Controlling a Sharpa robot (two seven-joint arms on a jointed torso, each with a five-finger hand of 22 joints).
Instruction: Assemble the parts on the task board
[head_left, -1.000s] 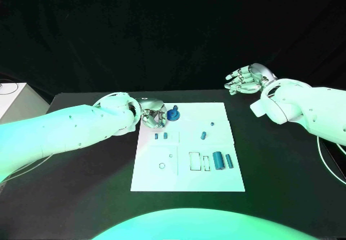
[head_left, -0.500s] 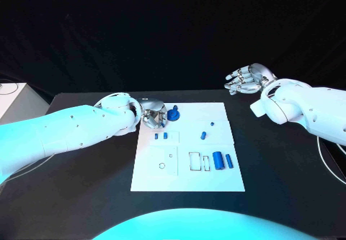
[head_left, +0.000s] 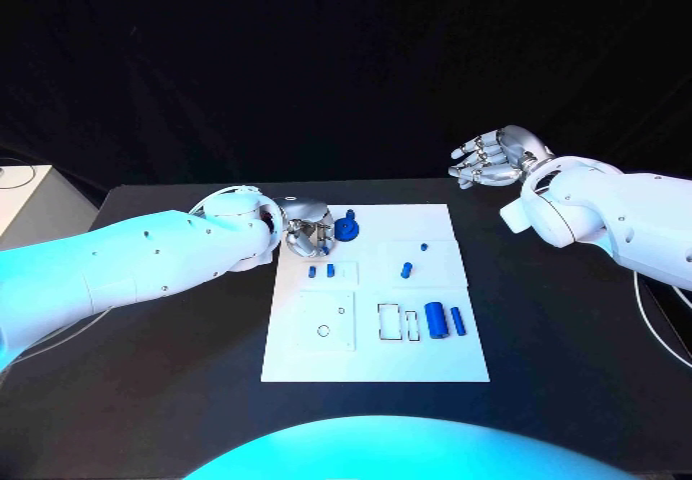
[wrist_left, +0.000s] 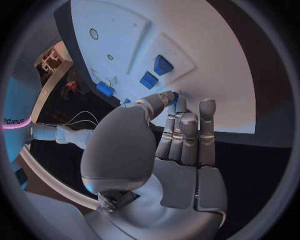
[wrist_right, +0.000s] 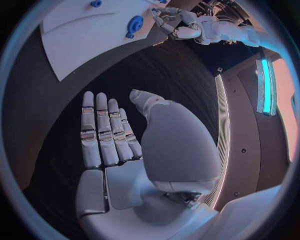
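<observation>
- The task looks to be at an early stage: most of the small blue parts lie loose on the task board (head_left: 433, 360), and the outlined slots near its middle look unfilled.
- The left hand (head_left: 307, 232) is at the board's 11 o'clock corner, fingers near a blue round part (head_left: 348, 232).
- In the left wrist view the left hand's fingertips (wrist_left: 177, 100) are above the board, with a small blue piece between thumb and finger.
- The right hand (head_left: 495, 157) is held up off the board towards 1 o'clock, fingers spread, holding nothing.
- Two blue cylinders (head_left: 446, 322) lie side by side at about 4 o'clock from the board's middle, long axes running 12 to 6.
- Two small blue blocks (head_left: 322, 270) sit at 10 o'clock; a further small piece (head_left: 408, 269) lies near the middle.
</observation>
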